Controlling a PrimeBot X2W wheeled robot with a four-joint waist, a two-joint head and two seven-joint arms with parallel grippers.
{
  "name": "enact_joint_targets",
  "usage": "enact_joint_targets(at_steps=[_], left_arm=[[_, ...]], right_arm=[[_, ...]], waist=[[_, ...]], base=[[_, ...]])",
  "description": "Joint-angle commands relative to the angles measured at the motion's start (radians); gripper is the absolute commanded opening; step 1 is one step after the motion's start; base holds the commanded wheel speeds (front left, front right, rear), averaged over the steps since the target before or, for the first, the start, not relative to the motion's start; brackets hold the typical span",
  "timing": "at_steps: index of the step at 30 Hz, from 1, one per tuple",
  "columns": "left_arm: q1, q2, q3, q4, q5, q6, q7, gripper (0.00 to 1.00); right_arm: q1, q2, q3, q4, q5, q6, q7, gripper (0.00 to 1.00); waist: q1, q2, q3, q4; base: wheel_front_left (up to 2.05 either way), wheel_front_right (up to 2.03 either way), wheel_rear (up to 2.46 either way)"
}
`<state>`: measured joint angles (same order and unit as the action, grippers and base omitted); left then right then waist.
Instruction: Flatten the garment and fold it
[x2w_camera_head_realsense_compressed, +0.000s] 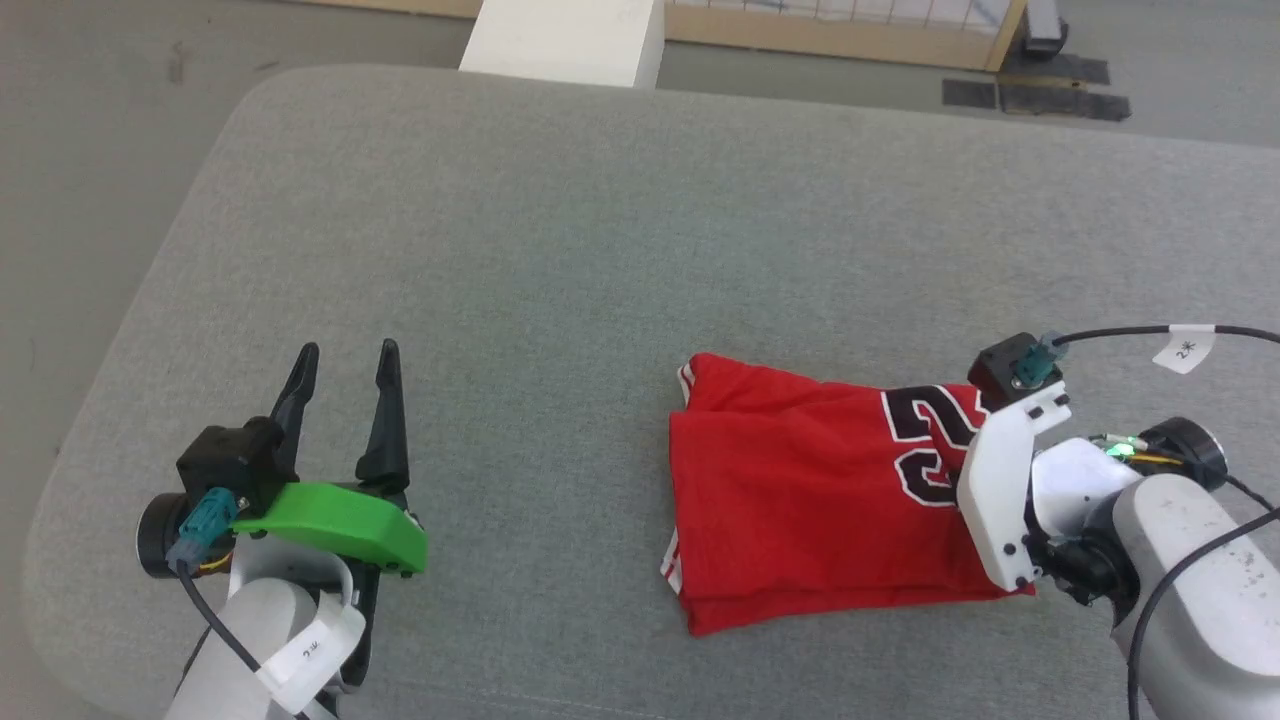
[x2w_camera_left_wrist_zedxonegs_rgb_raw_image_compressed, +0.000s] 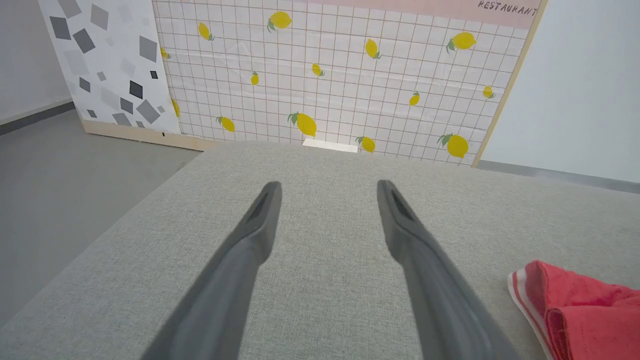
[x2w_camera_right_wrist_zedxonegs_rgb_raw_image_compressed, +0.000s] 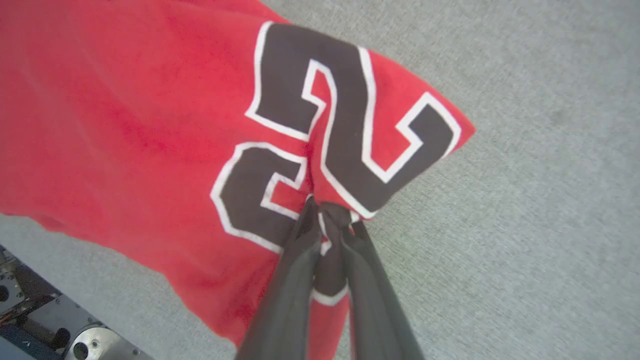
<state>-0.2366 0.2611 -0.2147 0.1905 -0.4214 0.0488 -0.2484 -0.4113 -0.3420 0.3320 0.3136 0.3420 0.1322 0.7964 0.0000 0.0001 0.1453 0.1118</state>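
- Garment (x2w_camera_head_realsense_compressed: 800, 500), a red jersey folded into a rough rectangle of several layers, is lying on the grey fabric-covered table (x2w_camera_head_realsense_compressed: 600, 250), lower right of centre in the head view, with striped trim showing along its left edge.
- Its dark, white-edged number graphic (x2w_camera_head_realsense_compressed: 930, 440) is sitting at the upper right corner of the fold, where the cloth is bunching up off the surface.
- Right gripper (x2w_camera_right_wrist_zedxonegs_rgb_raw_image_compressed: 330, 212) is pinching that raised corner in the middle of the right wrist view, its two dark fingers drawn narrow together with red and black fabric caught between them.
- Left gripper (x2w_camera_head_realsense_compressed: 345, 365) is pointing up the frame at the lower left of the head view, well apart from the jersey, fingers spread wide and holding nothing.
- In the left wrist view, the jersey's striped edge is peeking in at the lower right corner, and a lemon-patterned panel (x2w_camera_left_wrist_zedxonegs_rgb_raw_image_compressed: 340, 75) is standing beyond the table's far edge.
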Motion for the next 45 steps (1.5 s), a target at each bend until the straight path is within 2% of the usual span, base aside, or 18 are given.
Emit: enact_joint_targets(at_steps=[1,6,11,17,21,25,26,36,45], left_arm=[[0.006,0.003,-0.001,0.001,-0.005,-0.003,-0.004,1.00],[0.024,0.004,0.000,-0.013,-0.012,0.002,-0.002,1.00],[0.015,0.003,-0.004,-0.033,-0.015,0.005,0.002,1.00],[-0.022,0.013,-0.012,-0.044,-0.008,0.004,0.015,1.00],[-0.059,0.023,-0.022,-0.056,0.004,0.004,0.033,1.00],[-0.102,0.038,-0.031,-0.078,0.020,0.005,0.058,1.00],[-0.136,0.053,-0.035,-0.099,0.033,0.006,0.076,1.00],[-0.220,0.128,-0.032,-0.231,0.087,0.027,0.168,1.00],[-0.212,0.207,0.008,-0.364,0.111,0.058,0.251,1.00]], right_arm=[[-0.018,-0.017,0.007,-0.016,0.017,-0.002,0.001,0.00],[-0.054,-0.091,0.044,-0.066,0.059,-0.002,0.039,0.00],[-0.107,-0.169,0.061,-0.087,0.085,-0.002,0.070,0.00],[-0.176,-0.213,0.056,-0.057,0.097,-0.002,0.064,0.00],[-0.220,-0.226,0.028,-0.011,0.089,-0.002,0.040,0.00],[-0.256,-0.241,-0.021,0.042,0.073,-0.002,0.002,0.00],[-0.280,-0.254,-0.068,0.080,0.053,-0.002,-0.025,0.00],[-0.356,-0.307,-0.310,0.221,-0.070,-0.002,-0.126,0.00],[-0.438,-0.241,-0.499,0.315,-0.245,-0.002,-0.253,0.00]], waist=[[0.0000,-0.0001,-0.029,-0.033],[0.0000,-0.0001,-0.042,-0.120],[0.0000,-0.0001,-0.008,-0.243],[0.0000,-0.0001,0.062,-0.386],[0.0000,-0.0001,0.118,-0.449],[0.0000,-0.0001,0.185,-0.477],[0.0000,-0.0001,0.243,-0.480],[0.0000,-0.0001,0.461,-0.443],[0.0000,-0.0001,0.568,-0.441]], base=[[0.00,0.00,0.00],[0.00,0.00,0.00],[0.00,0.00,0.00],[0.00,0.00,0.00],[0.00,0.00,0.00],[0.00,0.00,0.00],[0.00,0.00,0.00],[0.00,0.00,0.00],[0.00,0.00,0.00]])
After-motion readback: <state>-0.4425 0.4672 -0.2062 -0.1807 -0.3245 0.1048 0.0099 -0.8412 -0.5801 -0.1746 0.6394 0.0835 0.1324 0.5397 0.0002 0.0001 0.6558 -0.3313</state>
